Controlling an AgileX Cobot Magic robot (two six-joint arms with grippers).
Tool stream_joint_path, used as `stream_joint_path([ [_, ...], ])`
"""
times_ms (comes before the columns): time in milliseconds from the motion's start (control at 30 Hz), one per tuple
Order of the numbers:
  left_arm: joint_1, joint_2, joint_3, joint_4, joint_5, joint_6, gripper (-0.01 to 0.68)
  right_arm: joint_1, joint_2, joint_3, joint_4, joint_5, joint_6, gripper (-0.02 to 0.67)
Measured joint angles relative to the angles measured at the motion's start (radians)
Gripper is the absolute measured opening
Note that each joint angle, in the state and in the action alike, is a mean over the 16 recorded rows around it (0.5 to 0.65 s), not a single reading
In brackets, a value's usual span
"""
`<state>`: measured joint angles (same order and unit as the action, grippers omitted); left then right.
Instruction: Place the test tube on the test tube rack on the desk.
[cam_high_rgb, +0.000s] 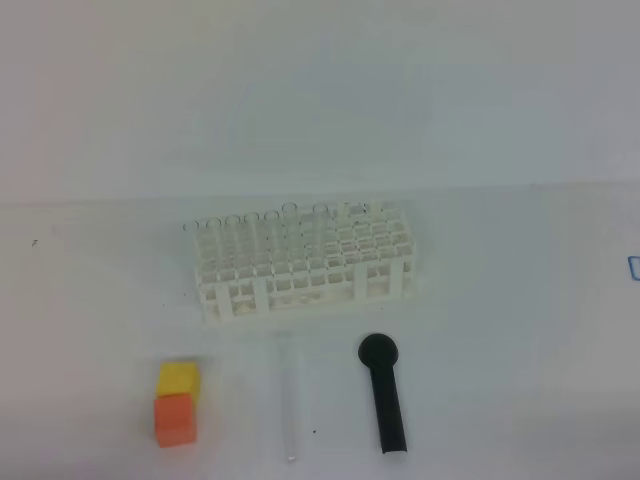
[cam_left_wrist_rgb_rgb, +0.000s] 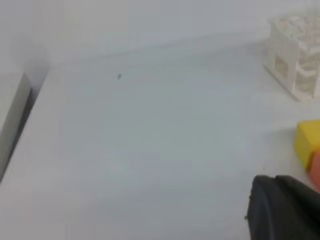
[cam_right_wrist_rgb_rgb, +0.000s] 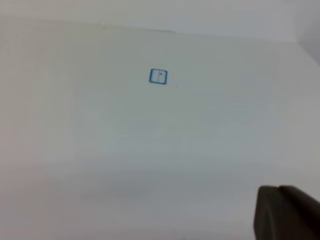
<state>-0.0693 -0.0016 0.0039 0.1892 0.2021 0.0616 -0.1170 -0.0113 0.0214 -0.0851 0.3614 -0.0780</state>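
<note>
The left tool (cam_left_wrist_rgb_rgb: 285, 210) shows only as a dark bulk at the lower right corner of its wrist view, closed up with nothing in it, hanging above bare worktop. The right tool (cam_right_wrist_rgb_rgb: 287, 212) is the same kind of dark corner shape in its own wrist view, also closed and holding nothing.

The white worktop (cam_high_rgb: 500, 300) carries everything. The test tube rack (cam_high_rgb: 300, 265) stands on it near the middle, a white lattice of small square holes, with clear tubes upright along its far row. In front of the rack, a black round-headed implement (cam_high_rgb: 384, 392) lies flat, head toward the rack. Left of it and apart from it, the test tube (cam_high_rgb: 291, 398) lies flat on the worktop, roughly parallel to it. Further left, a yellow block (cam_high_rgb: 179, 377) touches an orange block (cam_high_rgb: 173, 419). A small blue square mark (cam_right_wrist_rgb_rgb: 158, 76) sits on the worktop below the right tool; any writing inside it is too small to read.
</note>
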Motion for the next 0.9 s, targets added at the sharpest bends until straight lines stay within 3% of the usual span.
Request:
stream_joint_path([
  [433,0.0,0.0,-0.002,0.004,-0.285,-0.034,-0.001,0.0,0.0,0.0,0.0,0.0,0.0,-0.001],
  [900,0.0,0.0,-0.002,-0.185,-0.401,-0.648,-0.001,0.0,0.0,0.0,0.0,0.0,0.0,-0.001],
])
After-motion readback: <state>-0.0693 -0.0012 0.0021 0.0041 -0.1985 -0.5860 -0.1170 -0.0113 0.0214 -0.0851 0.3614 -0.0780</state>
